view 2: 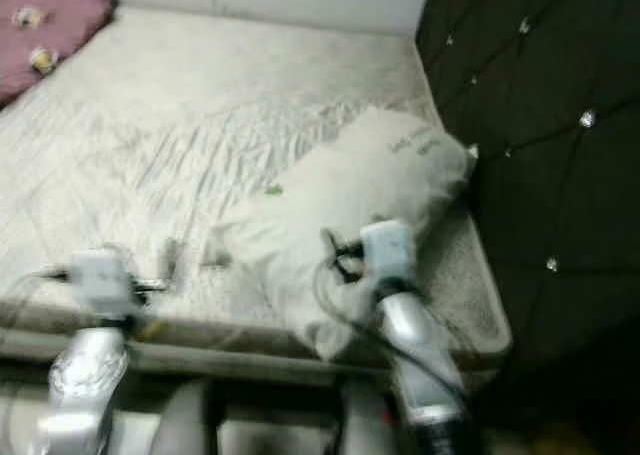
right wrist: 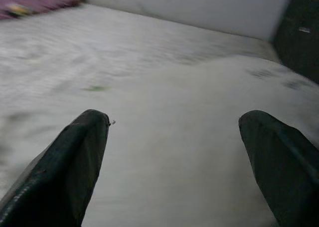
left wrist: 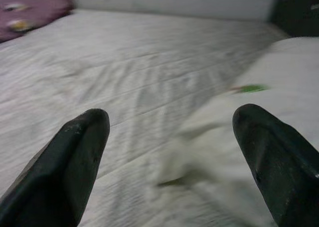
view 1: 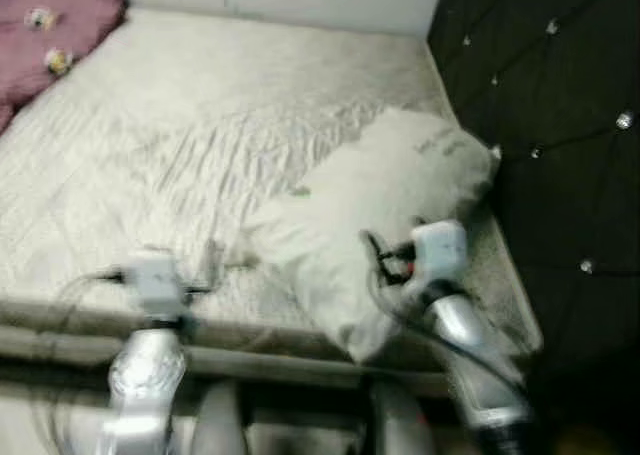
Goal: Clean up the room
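A: Right gripper [right wrist: 174, 162]? Stretched forward over the near end of the white pillow [view 1: 385, 190], fingers spread wide.

B: Left gripper [left wrist: 172, 157]? Held over the bed [view 1: 180, 125] near its front edge, just beside the pillow's corner, fingers likewise spread, gripping nothing.

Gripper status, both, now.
Left gripper: open, holding nothing, over the bed.
Right gripper: open, holding nothing, at the white pillow.

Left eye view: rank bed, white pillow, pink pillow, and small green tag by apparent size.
1. bed
2. white pillow
3. pink pillow, cropped by the frame, so unsure
4. green tag
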### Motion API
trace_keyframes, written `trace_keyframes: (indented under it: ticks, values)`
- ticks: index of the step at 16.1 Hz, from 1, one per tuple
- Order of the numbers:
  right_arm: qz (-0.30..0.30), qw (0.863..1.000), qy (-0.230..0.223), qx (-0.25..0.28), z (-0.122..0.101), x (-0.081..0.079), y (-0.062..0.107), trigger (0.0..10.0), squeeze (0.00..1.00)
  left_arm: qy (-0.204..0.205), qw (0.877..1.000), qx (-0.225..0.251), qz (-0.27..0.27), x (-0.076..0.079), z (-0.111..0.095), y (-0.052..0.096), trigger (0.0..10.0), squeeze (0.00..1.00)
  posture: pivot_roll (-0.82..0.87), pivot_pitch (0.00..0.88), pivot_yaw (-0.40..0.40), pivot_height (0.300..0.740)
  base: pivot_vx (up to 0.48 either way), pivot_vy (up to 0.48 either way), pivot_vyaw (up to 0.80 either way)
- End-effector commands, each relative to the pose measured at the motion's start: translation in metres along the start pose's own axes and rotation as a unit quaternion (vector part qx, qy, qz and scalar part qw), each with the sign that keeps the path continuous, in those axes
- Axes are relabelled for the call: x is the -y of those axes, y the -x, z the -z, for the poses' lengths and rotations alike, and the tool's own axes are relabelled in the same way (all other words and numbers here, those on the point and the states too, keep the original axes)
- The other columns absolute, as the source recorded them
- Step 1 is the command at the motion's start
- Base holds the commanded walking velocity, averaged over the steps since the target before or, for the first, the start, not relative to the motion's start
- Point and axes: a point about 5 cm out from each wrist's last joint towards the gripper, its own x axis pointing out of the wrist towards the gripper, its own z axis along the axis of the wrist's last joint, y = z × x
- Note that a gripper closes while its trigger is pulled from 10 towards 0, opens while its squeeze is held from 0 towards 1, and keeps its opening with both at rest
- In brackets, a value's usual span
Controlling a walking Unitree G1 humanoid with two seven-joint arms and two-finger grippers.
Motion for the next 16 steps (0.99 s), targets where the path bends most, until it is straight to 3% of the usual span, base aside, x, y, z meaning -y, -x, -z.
trace_keyframes:
  ticks: [1,7,11,16]
  values:
    - [0.004,1.0,-0.012,0.003,-0.0028,-0.0022,-0.0024,10.0,0.0,-0.009,1.0,-0.003,-0.014,-0.0088,0.0,0.0014,10.0,0.0,0.01,0.0,-0.046,0.609,0.0,0.0,0.0]
    - [0.034,0.999,-0.002,-0.006,-0.0004,0.0039,-0.0031,10.0,0.0,-0.011,1.0,-0.018,-0.008,-0.0076,0.0033,0.0016,10.0,0.0,0.01,0.0,-0.045,0.609,0.0,0.0,0.0]
    - [0.038,0.999,-0.008,-0.009,0.0008,0.0057,-0.004,10.0,0.0,-0.012,1.0,-0.02,-0.008,-0.0071,0.0037,0.0018,10.0,0.0,0.01,0.0,-0.046,0.609,0.0,0.0,-0.8]
    - [0.014,1.0,-0.004,-0.008,-0.0003,0.0006,-0.0043,10.0,0.0,-0.018,0.999,-0.025,-0.013,-0.0089,0.0051,0.0065,10.0,0.0,0.02,0.0,-0.048,0.609,0.0,0.0,0.0]
